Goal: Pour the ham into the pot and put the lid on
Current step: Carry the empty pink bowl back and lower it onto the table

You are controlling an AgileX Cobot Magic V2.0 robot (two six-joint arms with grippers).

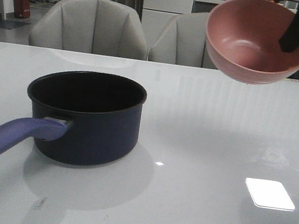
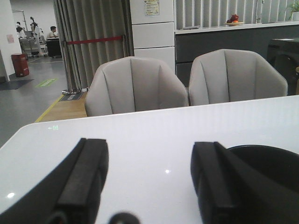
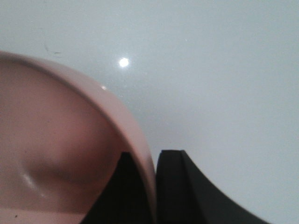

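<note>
Counter [image 1: 219,127]: white, glossy, with a bright rectangular light reflection near the front right.

Pot [image 1: 84,117]: dark navy saucepan, upright on the left half of the counter. Black interior; contents cannot be made out in the front view. Long periwinkle handle [image 1: 6,139] points toward the front left corner.

Pink bowl [image 1: 257,41]: held in the air at upper right, well apart from the pot and clear of the counter. Tilted, its mouth turned toward the camera; the visible interior is bare.

Right gripper [image 3: 154,186]: closed on the bowl's rim, 1 black finger inside the wall and 1 outside, as the right wrist view shows.

Left gripper [image 2: 149,182]: open, 2 black fingers [image 2: 86,179] wide apart, nothing between them; high over the counter, with the pot's dark rim in view beside 1 finger.

Ham: not visible in any view.

Lid: not visible in any view.

Background: 2 grey chairs [image 1: 92,26] behind the counter.
</note>
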